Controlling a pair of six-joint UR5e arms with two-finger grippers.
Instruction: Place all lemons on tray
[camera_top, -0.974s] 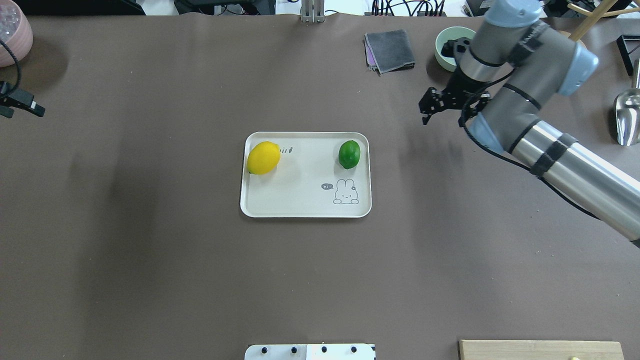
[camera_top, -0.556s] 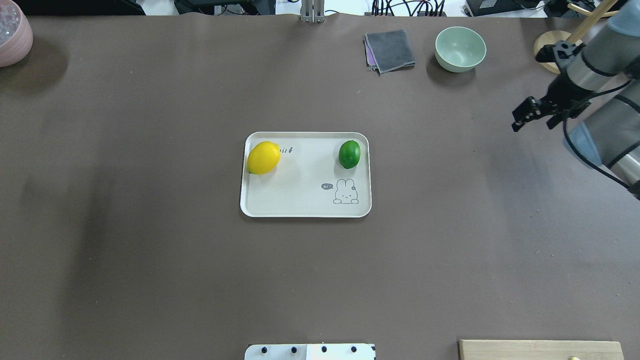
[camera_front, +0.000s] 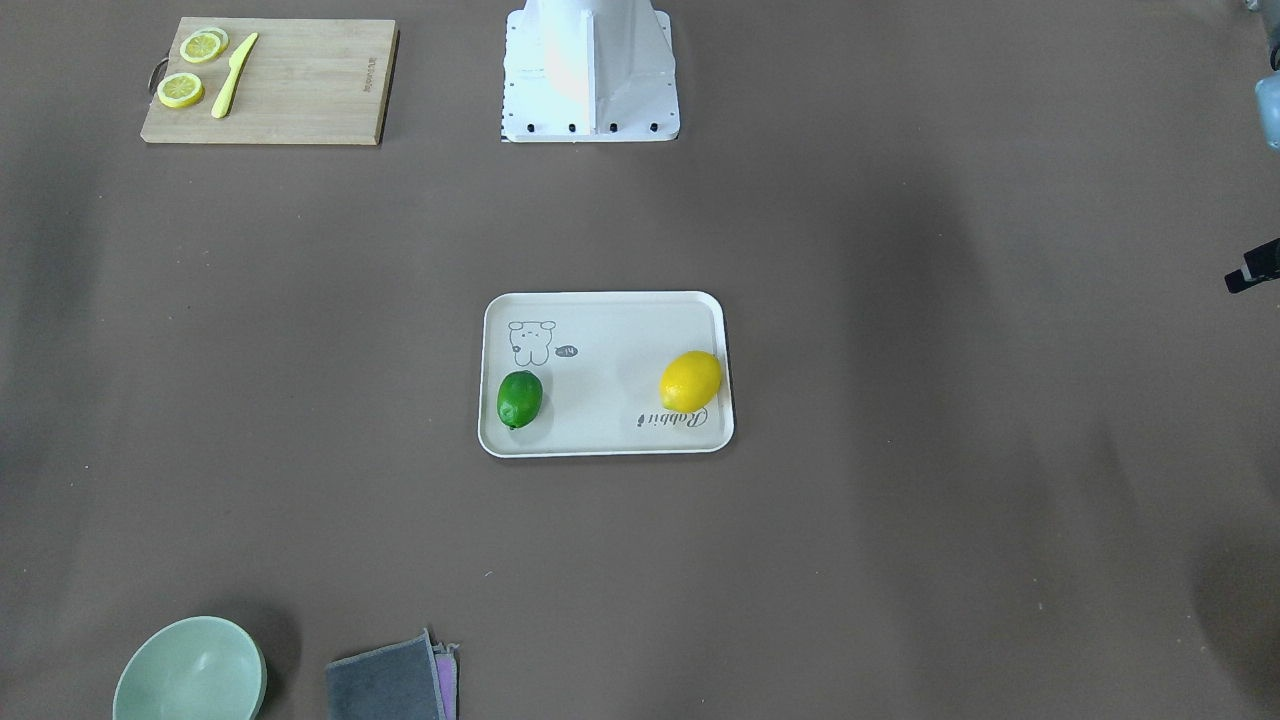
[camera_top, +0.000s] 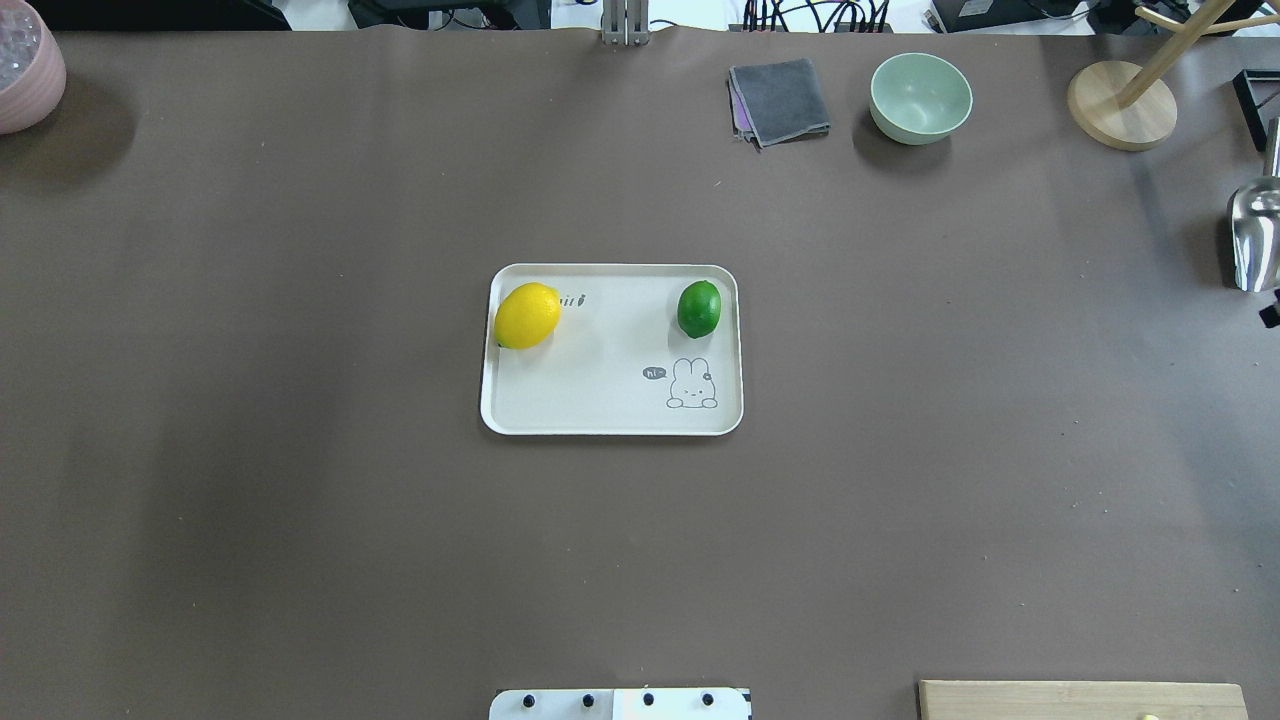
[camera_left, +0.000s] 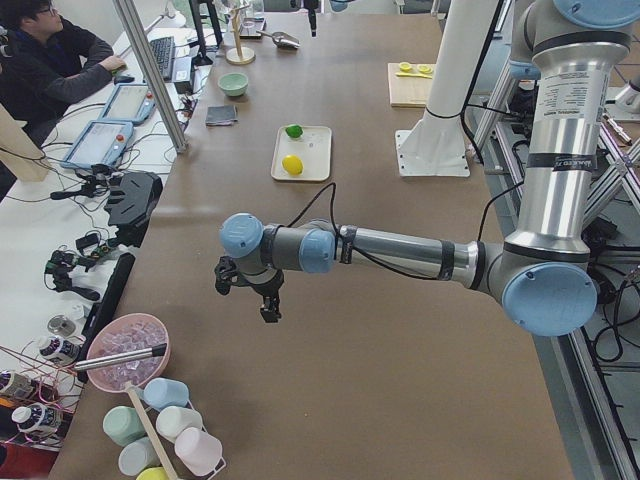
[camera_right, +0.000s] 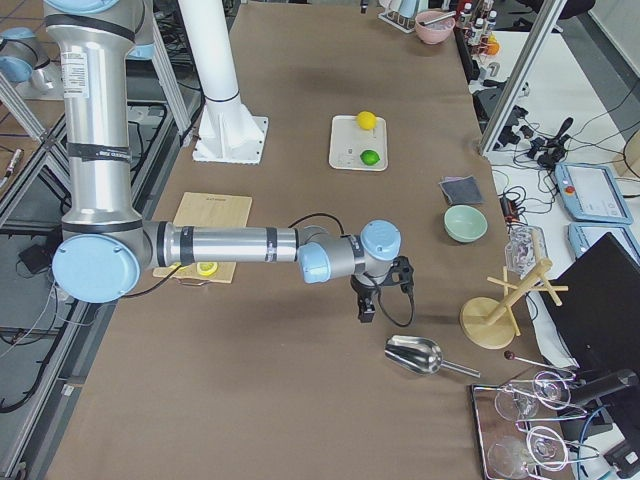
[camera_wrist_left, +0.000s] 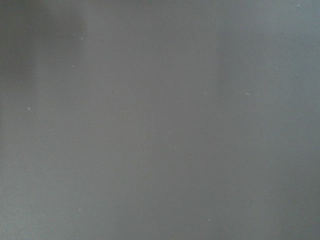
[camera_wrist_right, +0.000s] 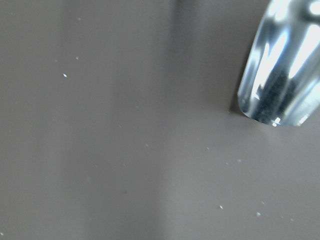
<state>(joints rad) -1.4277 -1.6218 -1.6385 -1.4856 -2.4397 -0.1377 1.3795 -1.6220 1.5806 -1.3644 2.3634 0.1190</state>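
Observation:
The off-white tray (camera_top: 610, 400) lies mid-table and also shows in the front view (camera_front: 600, 320). The yellow lemon (camera_top: 527, 315) rests at its far left corner. The dark green lemon (camera_top: 699, 308) rests near its far right corner. Both lie inside the rim. My right gripper (camera_right: 368, 300) hangs over bare table far right of the tray, near a metal scoop; only a black sliver shows at the overhead view's right edge. My left gripper (camera_left: 262, 295) hangs over bare table far left of the tray. I cannot tell whether either is open or shut. Both wrist views show no fingers.
A pale green bowl (camera_top: 920, 97), a grey cloth (camera_top: 779, 101) and a wooden stand (camera_top: 1121, 105) sit at the far right. The metal scoop (camera_top: 1255, 235) lies at the right edge. A cutting board (camera_front: 290, 90) holds lemon slices and a knife. A pink bowl (camera_top: 25, 65) stands far left.
My right arm has swung away to the right, from beside the green bowl to almost out of the overhead view. The left gripper has left the overhead view. The lemons and tray have not moved.

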